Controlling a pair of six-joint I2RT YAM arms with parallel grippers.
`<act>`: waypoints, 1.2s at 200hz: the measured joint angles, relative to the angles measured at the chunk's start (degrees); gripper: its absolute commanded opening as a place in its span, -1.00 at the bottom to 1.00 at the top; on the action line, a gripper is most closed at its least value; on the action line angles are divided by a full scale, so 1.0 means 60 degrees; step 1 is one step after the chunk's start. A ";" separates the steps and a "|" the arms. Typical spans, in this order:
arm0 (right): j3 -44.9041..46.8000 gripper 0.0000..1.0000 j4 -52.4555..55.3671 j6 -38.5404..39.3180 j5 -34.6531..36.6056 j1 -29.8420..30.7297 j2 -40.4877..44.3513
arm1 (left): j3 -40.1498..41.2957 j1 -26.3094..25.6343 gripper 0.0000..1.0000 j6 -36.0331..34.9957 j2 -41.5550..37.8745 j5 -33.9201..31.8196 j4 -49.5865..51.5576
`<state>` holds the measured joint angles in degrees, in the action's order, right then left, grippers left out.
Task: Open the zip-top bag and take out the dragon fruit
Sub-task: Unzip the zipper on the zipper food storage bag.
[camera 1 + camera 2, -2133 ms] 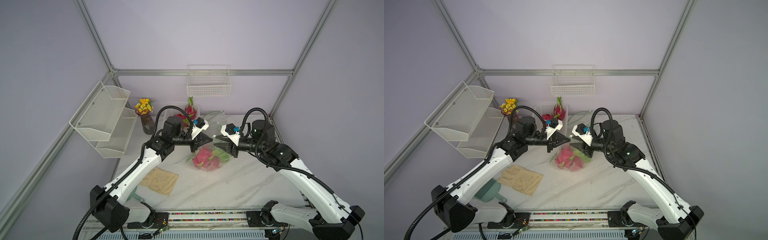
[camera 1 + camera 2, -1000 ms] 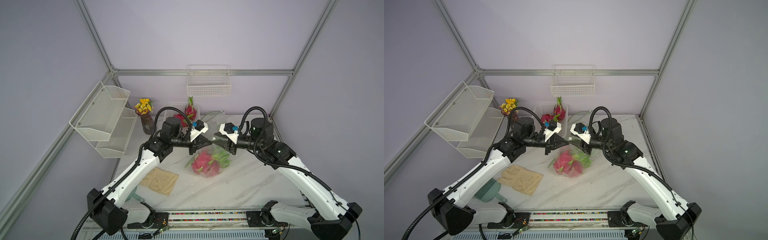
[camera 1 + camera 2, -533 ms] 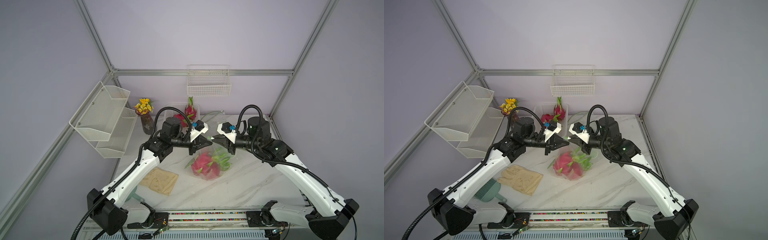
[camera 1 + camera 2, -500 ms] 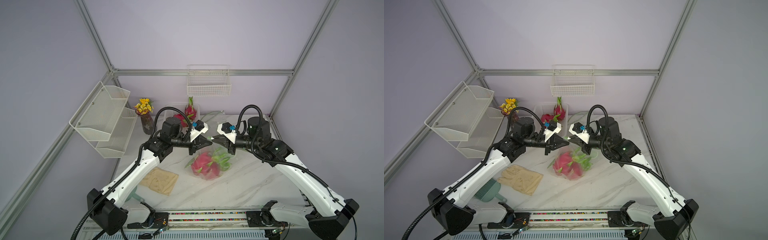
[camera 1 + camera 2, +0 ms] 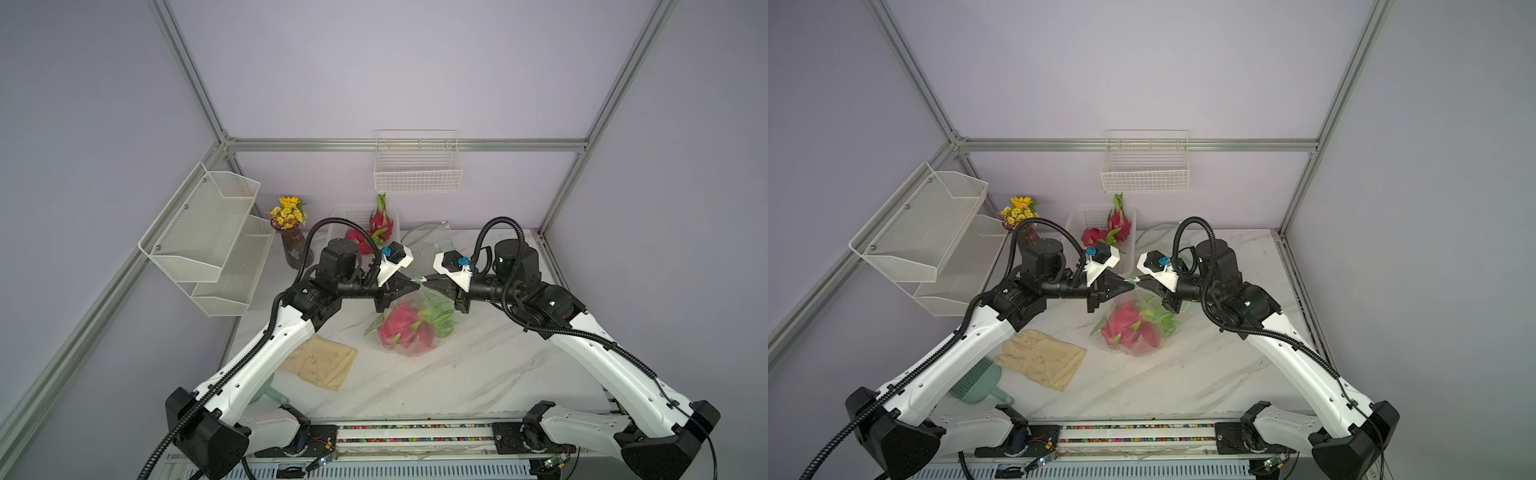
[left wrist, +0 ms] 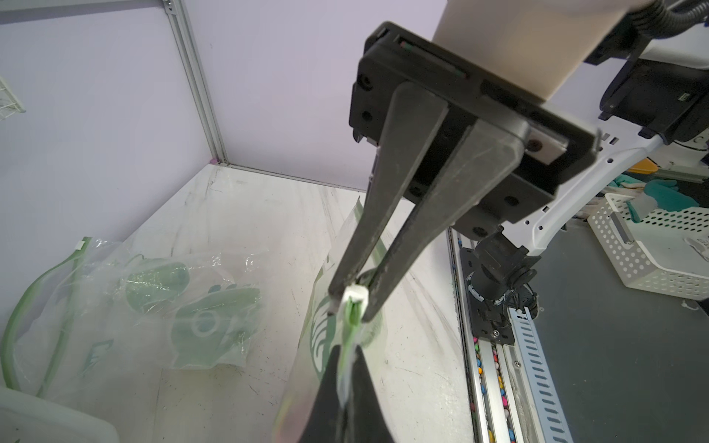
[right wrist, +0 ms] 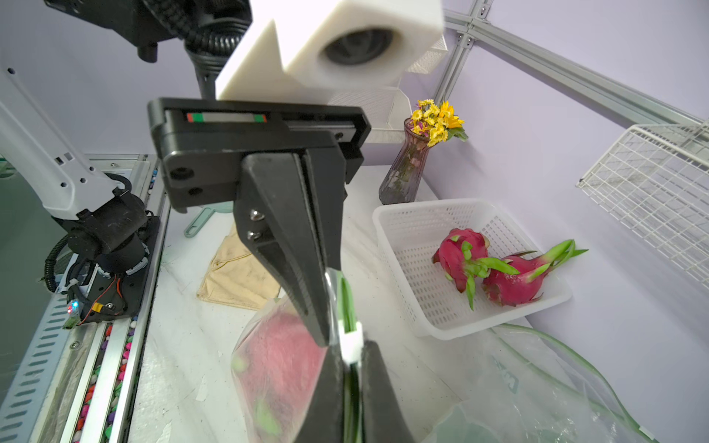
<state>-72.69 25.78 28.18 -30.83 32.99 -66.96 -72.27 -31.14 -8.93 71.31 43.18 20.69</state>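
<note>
- Two grippers meet nose to nose above the table. Your left gripper [image 5: 413, 283] is clamped on the end of the bag's [image 5: 422, 301] green strip [image 6: 351, 324], and your right gripper [image 5: 427, 281] is pinched on the white slider [image 6: 355, 296] just beside it.
- The zip looks shut from here, so I'd say the step in hand is running that slider down the track.
- Treat the left as a dead anchor. Pull the right straight along the line of the strip, not up or down, or the slider will likely bind or pop out of the pinch.
- Keep the strip taut between the two grips. A slack track probably just bunches up ahead of the slider.
- Go easy, because the loaded bag hangs from that top edge and thin plastic can slip. I can't tell if its bottom rests on the table.
- The dragon fruit [image 5: 399, 330] sits low in the bag, below both grippers. You see magenta skin with bright green pointed scales, hazy through the film. It looks like a couple of them, but I can't count for sure.
- Two more lie in the white basket [image 7: 399, 261] at the back wall, out of the bag, one with a long green tip.
</note>
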 measured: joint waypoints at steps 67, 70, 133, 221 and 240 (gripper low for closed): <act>0.0062 -1.00 -0.0317 0.0076 -0.0200 -0.0011 0.0084 | 0.0000 0.0069 -1.00 0.0073 -0.0386 -0.0062 0.0000; 0.0062 -1.00 -0.0321 0.0073 -0.0208 -0.0015 0.0084 | 0.0000 0.0069 -1.00 0.0073 -0.0390 -0.0066 0.0000; -0.0113 -1.00 -0.0226 0.0036 -0.0794 -0.0127 0.0029 | 0.0004 0.0193 -0.93 -0.0036 -0.0361 0.0710 -0.0007; -0.0313 -1.00 0.0521 -0.0007 -0.0841 -0.0342 -0.0127 | 0.0004 0.0291 -0.43 -0.0605 -0.0095 0.1279 -0.0007; -0.0313 -1.00 0.0532 -0.0007 -0.0845 -0.0353 -0.0131 | 0.0004 0.0280 -0.32 -0.0699 -0.0022 0.1311 -0.0015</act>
<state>-74.56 28.97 28.14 -35.90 30.87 -67.75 -72.25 -29.45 -13.13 71.18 51.05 20.60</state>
